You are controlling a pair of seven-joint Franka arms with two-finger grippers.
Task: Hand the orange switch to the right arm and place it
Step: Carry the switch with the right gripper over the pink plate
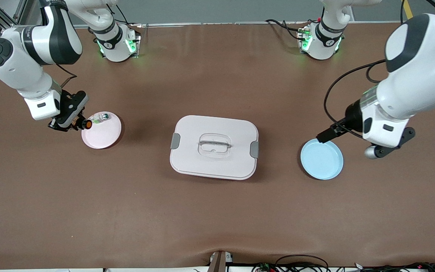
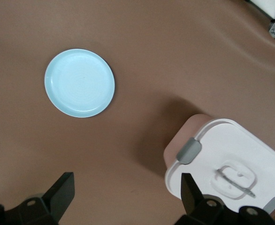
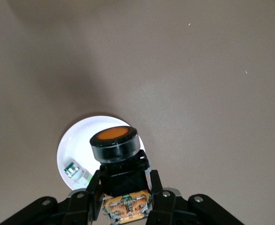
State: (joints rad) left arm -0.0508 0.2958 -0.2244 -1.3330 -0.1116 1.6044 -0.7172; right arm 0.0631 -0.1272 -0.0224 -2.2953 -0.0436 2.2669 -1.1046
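Holding the orange switch (image 1: 85,124) between pinched fingertips, the right gripper (image 1: 74,125) hangs over the edge of the pink plate (image 1: 104,136) at the right arm's end of the table. The wrist view shows the jaws clamped on the switch's black body (image 3: 123,176), round orange button face (image 3: 112,134) pointing away from the palm; gripping the body probably leaves the button end free to go down first. A small clear-silver-green part (image 1: 100,118) lies on the same plate, on its rim portion farther from the front camera, apart from the switch.

Switch not yet set down; judged to be at the placing step, with the handover already made. The drop spot needs to miss the small part.

Left gripper (image 2: 128,194) draws back above the brown table (image 1: 217,211) near the light-blue plate (image 1: 322,159), fingers spread wide, nothing between them. That plate is bare.

White lidded box (image 1: 214,146) with grey clips and a clear handle sits mid-table between the two plates, untouched.
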